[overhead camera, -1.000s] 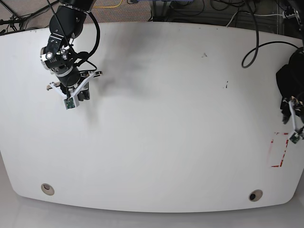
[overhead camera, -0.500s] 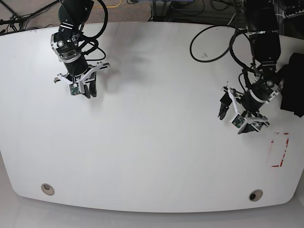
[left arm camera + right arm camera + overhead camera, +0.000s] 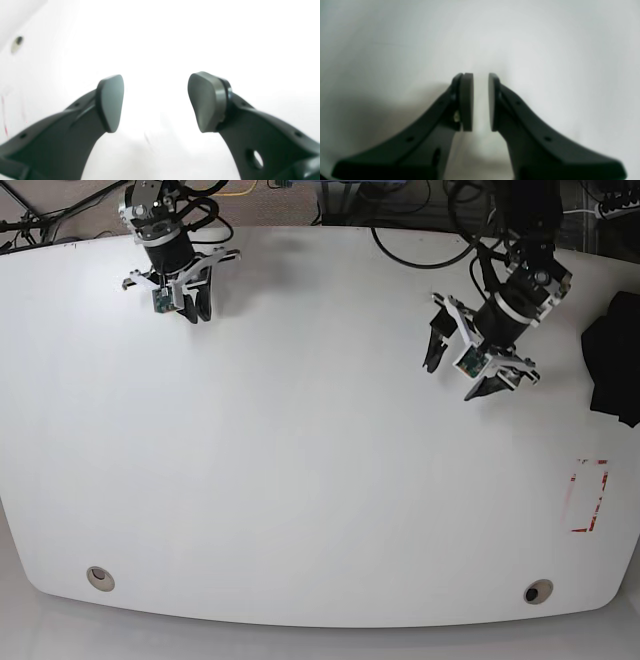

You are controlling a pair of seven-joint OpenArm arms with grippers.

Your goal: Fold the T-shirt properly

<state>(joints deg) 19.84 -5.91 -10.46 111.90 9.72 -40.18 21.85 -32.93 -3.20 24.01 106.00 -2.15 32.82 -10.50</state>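
Base view: shirt [image 3: 614, 358] bunched black at tabletop [image 3: 320, 480] edge, well apart from left tool [image 3: 466, 365], on its far side from right tool [image 3: 192, 310]. Looks soft, light, limp; likely best pinched at a hem or shoulder edge. Left tool spread wide, empty; right tool nearly together, narrow gap, empty.

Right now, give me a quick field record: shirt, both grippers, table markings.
T-shirt: black bundle at the table's right edge in the base view, partly out of frame, not held
left gripper: open, fingers wide apart, empty, over bare table, short of the shirt
right gripper: fingers close together with a narrow gap, empty, at the far corner
table: white
marking: red rectangle outline near the shirt's side
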